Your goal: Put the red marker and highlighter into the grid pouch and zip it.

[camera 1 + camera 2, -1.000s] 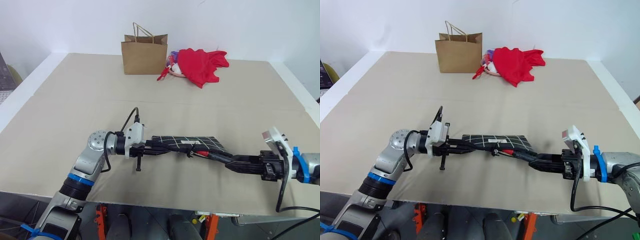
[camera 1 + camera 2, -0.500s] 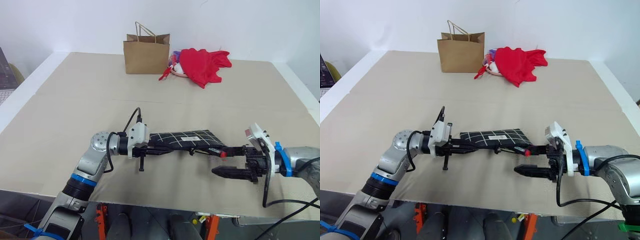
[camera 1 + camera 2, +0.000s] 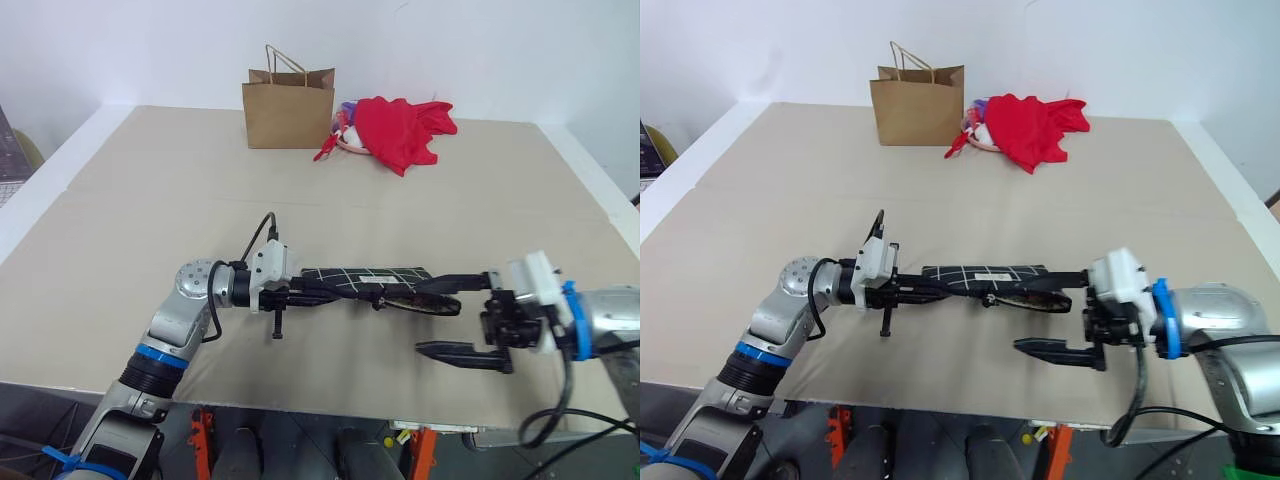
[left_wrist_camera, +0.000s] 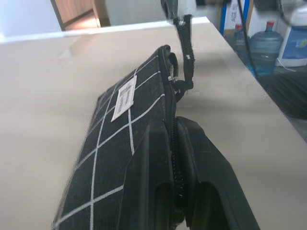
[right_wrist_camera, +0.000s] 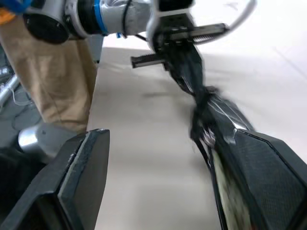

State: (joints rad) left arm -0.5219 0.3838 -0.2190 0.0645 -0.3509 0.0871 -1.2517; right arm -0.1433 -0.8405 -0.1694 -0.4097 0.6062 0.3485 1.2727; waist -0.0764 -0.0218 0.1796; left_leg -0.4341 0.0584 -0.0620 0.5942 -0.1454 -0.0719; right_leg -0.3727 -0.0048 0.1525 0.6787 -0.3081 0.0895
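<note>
The left arm reaches in from the lower left, elbow bent, its forearm lying level and pointing toward the robot's right. The left tool (image 3: 300, 291) is clamped on the near end of the grid pouch (image 3: 365, 277), its two black fingers (image 4: 201, 158) pinching the zipper edge from both sides, as the left wrist view shows. The pouch is held off the surface, edge-up, stretching level to the right; its white label (image 4: 123, 97) faces outward and the zipper pull (image 4: 186, 60) sits about midway along the zipper.

The right arm comes in from the lower right, its forearm pointing left and tipped a little down. The right tool (image 3: 455, 315) stands wide open: one finger (image 3: 462, 279) lies along the far end of the pouch by its open mouth, the other (image 3: 455, 353) hangs well below, apart from it. Whether the upper finger touches the fabric I cannot tell.

The surface (image 3: 150, 200) is a broad beige board with white edges. At its far side stand a brown paper bag (image 3: 289, 110) and, just beside it, a heap of red cloth (image 3: 403, 130). A white wall (image 3: 150, 45) closes the room behind.
</note>
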